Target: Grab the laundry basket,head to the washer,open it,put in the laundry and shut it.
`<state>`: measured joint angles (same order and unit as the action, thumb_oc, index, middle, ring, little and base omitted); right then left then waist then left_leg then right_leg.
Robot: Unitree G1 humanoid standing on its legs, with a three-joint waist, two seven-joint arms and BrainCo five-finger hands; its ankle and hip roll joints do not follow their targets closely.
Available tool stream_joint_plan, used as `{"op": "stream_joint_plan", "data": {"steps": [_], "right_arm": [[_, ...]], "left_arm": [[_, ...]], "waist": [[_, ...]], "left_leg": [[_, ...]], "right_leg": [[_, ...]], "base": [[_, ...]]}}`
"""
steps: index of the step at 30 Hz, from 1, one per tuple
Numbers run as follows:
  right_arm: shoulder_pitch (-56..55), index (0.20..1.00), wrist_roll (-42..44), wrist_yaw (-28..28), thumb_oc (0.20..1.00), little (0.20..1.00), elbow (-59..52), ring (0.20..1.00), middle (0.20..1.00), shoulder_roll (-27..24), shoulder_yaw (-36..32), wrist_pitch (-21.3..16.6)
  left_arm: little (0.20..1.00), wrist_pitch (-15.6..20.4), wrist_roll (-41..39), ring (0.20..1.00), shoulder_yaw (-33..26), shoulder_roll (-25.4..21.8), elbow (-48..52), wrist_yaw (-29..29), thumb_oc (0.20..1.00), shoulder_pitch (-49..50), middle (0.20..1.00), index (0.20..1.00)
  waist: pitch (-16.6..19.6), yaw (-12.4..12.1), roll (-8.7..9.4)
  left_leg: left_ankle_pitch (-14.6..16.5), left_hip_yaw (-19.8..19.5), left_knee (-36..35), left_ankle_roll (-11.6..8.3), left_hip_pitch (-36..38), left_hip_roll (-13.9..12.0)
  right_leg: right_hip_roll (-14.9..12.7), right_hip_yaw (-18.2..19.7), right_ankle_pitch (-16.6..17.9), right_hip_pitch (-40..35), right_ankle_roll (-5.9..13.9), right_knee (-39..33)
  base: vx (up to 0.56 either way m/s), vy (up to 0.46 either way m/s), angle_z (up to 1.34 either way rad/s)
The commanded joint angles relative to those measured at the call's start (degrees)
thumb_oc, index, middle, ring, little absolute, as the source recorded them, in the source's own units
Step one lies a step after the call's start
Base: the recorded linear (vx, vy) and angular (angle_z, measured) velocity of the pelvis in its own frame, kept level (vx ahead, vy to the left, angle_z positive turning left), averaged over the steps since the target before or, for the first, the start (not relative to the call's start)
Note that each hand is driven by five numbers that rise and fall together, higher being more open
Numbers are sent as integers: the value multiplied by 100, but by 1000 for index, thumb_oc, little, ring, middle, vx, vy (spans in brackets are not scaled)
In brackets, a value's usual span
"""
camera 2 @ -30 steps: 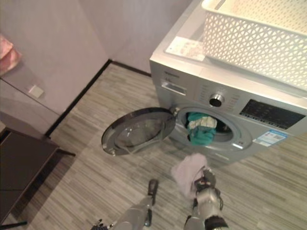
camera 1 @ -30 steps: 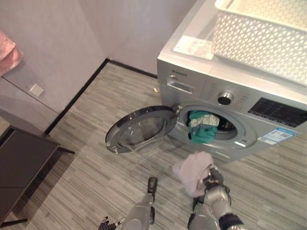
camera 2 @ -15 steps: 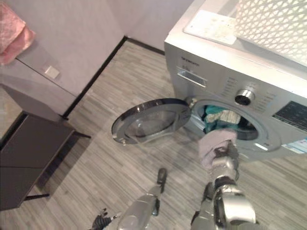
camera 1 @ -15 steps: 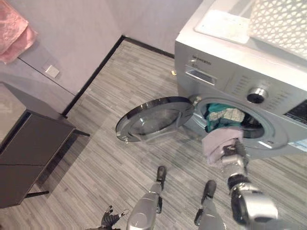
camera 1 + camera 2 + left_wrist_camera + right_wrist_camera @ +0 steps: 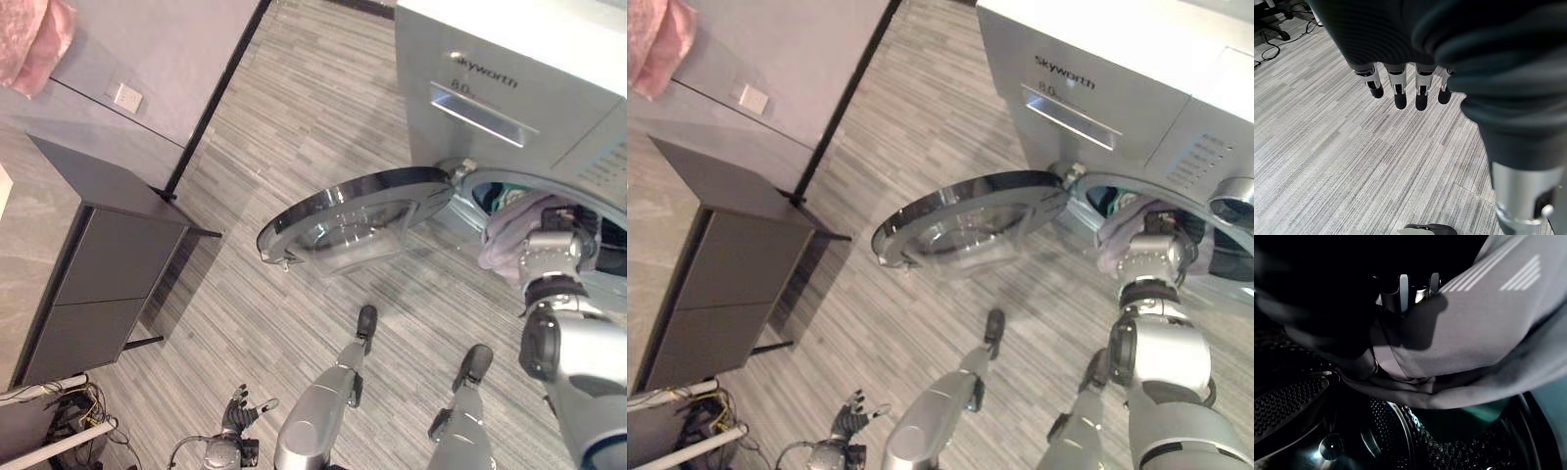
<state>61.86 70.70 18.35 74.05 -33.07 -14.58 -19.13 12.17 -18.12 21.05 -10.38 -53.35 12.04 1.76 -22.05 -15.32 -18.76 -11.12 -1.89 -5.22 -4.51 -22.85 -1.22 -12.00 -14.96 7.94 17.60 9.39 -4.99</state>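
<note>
Washer (image 5: 529,69): showing silver-grey, with a dark door ring. Door (image 5: 353,220): gleaming black round clear glass. Garment (image 5: 509,235): showing pale lilac-grey, bearing white stripes in the right wrist view. Laundry (image 5: 502,199) in drum: showing teal. Floor (image 5: 294,117): running in grey streaked planks. Cabinet (image 5: 98,264): showing dark charcoal. Towel (image 5: 34,39): showing pink. Skirting (image 5: 211,98): running black.

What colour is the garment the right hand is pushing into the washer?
Pale lilac-grey, with thin white stripes; the garment shows best in the right wrist view.
</note>
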Motion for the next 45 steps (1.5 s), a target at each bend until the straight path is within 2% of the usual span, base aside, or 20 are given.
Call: {"op": "stream_joint_plan", "data": {"steps": [1, 3, 10, 11, 14, 18, 24, 25, 27, 28, 30, 33, 35, 36, 39, 40, 41, 42, 44, 45], "right_arm": [[935, 200, -137, 174, 200, 200, -297, 200, 200, -1128, 662, -273], [1132, 200, -181, 270, 200, 200, -376, 200, 200, -1280, 789, -327], [2891, 200, -599, 928, 200, 200, -1147, 200, 200, -2951, 1909, -682], [3262, 200, -797, 936, 200, 200, -1226, 200, 200, -3300, 2393, -626], [3543, 200, -1123, 911, 200, 200, -1145, 200, 200, -3485, 3003, -463], [3368, 200, -666, 823, 200, 200, -1297, 200, 200, -3253, 2551, -778], [3562, 200, -882, 855, 200, 200, -1665, 200, 200, -2996, 2830, -806], [3730, 200, -1173, 991, 200, 200, -2153, 200, 200, -2965, 3047, -945], [3936, 200, -1259, 1123, 200, 200, -2208, 200, 200, -2966, 3194, -973], [4364, 200, -1501, 1387, 200, 200, -2264, 200, 200, -3004, 3531, -959], [4582, 200, -1660, 1540, 200, 200, -2349, 200, 200, -3003, 3737, -936], [4957, 200, -1980, 1831, 200, 200, -2763, 200, 200, -2885, 4116, -975], [4697, 200, -1932, 1580, 200, 200, -3270, 200, 200, -2563, 4115, -1117], [4678, 200, -1925, 1569, 200, 200, -3273, 200, 200, -2561, 4095, -1119], [4191, 200, -1250, 848, 200, 200, -3122, 200, 200, -2353, 3905, -1077], [3720, 200, -515, 215, 200, 200, -2334, 200, 200, -2184, 3566, -862], [3728, 200, -472, 158, 200, 200, -2291, 200, 200, -2193, 3560, -860], [3616, 200, -417, 92, 200, 200, -1683, 200, 200, -2137, 3442, -590], [3564, 200, -435, 94, 200, 200, -1424, 200, 200, -2136, 3324, -474], [3513, 200, -471, 96, 200, 200, -1308, 200, 200, -2107, 3228, -406]], "left_arm": [[1000, 98, -224, 1000, 321, -560, 110, 68, 1000, -258, 1000, 1000], [1000, 98, -227, 1000, 313, -608, 170, 82, 1000, -251, 1000, 1000], [1000, 155, -479, 1000, 123, -891, 630, 85, 1000, -32, 1000, 1000], [1000, 159, -427, 1000, 81, -957, 660, 50, 1000, 93, 1000, 1000], [1000, 161, -418, 1000, -44, -982, 691, 39, 1000, 157, 1000, 1000], [1000, 168, -506, 1000, -78, -1009, 959, 16, 1000, 271, 1000, 1000], [1000, 201, -565, 1000, -141, -1008, 888, 15, 1000, 359, 1000, 1000], [1000, 211, -598, 1000, -156, -1080, 893, -20, 1000, 411, 1000, 1000], [1000, 208, -611, 1000, -170, -1080, 885, -13, 1000, 446, 1000, 1000], [1000, 186, -578, 1000, -168, -1119, 756, 7, 1000, 480, 1000, 1000], [1000, 177, -548, 1000, -153, -1111, 727, 16, 1000, 468, 1000, 1000], [1000, 126, -523, 1000, -155, -1146, 680, 66, 1000, 490, 1000, 1000], [1000, 149, -575, 1000, -209, -1234, 912, 25, 1000, 528, 1000, 1000], [1000, 145, -577, 1000, -217, -1242, 918, 23, 1000, 539, 1000, 1000], [1000, 148, -740, 1000, -281, -1291, 1025, -39, 1000, 476, 1000, 1000], [1000, 162, -910, 1000, -313, -1414, 1262, -153, 1000, 409, 1000, 1000], [1000, 156, -916, 1000, -317, -1434, 1272, -156, 1000, 417, 1000, 1000], [1000, 192, -1049, 1000, -333, -1468, 1406, -167, 1000, 387, 1000, 1000], [1000, 209, -1098, 1000, -332, -1500, 1526, -167, 1000, 409, 1000, 1000], [1000, 219, -1122, 1000, -333, -1479, 1609, -160, 1000, 401, 1000, 1000]], "waist": [[63, -265, 17], [85, -283, 17], [297, -279, 16], [383, -261, 71], [417, -241, 60], [434, -262, -63], [478, -339, -96], [504, -335, -42], [530, -332, -16], [596, -304, 98], [596, -277, 108], [640, -204, 275], [516, -145, 447], [523, -147, 461], [350, -134, 559], [189, -171, 530], [206, -186, 552], [126, -204, 468], [56, -234, 375], [36, -224, 320]], "left_leg": [[585, -125, 501, -195, -677, 130], [595, -124, 522, -197, -720, 155], [532, -192, 309, -259, -820, 296], [492, -209, 161, -281, -812, 318], [442, -230, 75, -284, -799, 321], [442, -207, 60, -275, -862, 335], [413, -194, 42, -309, -943, 326], [402, -233, 45, -310, -964, 321], [410, -242, 41, -309, -971, 323], [428, -263, 33, -315, -955, 325], [434, -263, 33, -316, -943, 324], [492, -260, 56, -284, -869, 307], [691, -178, 499, -176, -1029, 294], [713, -169, 537, -173, -1052, 295], [885, -119, 987, -96, -1353, 288], [992, -104, 1329, -53, -1644, 300], [1009, -95, 1361, -53, -1677, 298], [1172, -133, 1555, -54, -1781, 343], [1121, -106, 1720, -12, -1969, 366], [1259, -136, 1807, -25, -1993, 387]], "right_leg": [[-343, 228, -1341, 236, 42, 1129], [-351, 234, -1331, 257, 47, 1118], [-432, 184, -1340, 422, 107, 1143], [-448, 160, -1315, 433, 133, 1108], [-446, 164, -1304, 484, 137, 1108], [-463, 214, -1325, 642, 137, 1161], [-448, 268, -1325, 772, 143, 1186], [-421, 279, -1354, 815, 131, 1250], [-419, 269, -1357, 814, 127, 1253], [-403, 272, -1345, 784, 124, 1235], [-398, 268, -1340, 762, 122, 1222], [-388, 267, -1340, 665, 111, 1207], [-394, 340, -1310, 713, 102, 1261], [-396, 350, -1310, 725, 103, 1266], [-401, 449, -1273, 900, 76, 1367], [-397, 572, -1311, 1178, 61, 1591], [-399, 587, -1324, 1215, 61, 1621], [-392, 737, -1487, 1446, 47, 1936], [-391, 787, -1498, 1712, 12, 2186], [-380, 868, -1628, 1801, 11, 2346]], "base": [[46, 20, 5], [48, 29, 4], [50, 40, 7], [80, 68, 18], [30, 31, 11], [4, 13, 0], [7, 22, -4], [9, -6, -4], [7, -9, -2], [37, -14, 0], [16, -1, 1], [34, -1, -3], [-31, -14, -8], [-50, -28, -14], [-67, -34, -20], [-78, -28, -26], [-2, -13, -33], [49, 14, -25], [-25, 32, -9], [-19, 23, 15]]}}
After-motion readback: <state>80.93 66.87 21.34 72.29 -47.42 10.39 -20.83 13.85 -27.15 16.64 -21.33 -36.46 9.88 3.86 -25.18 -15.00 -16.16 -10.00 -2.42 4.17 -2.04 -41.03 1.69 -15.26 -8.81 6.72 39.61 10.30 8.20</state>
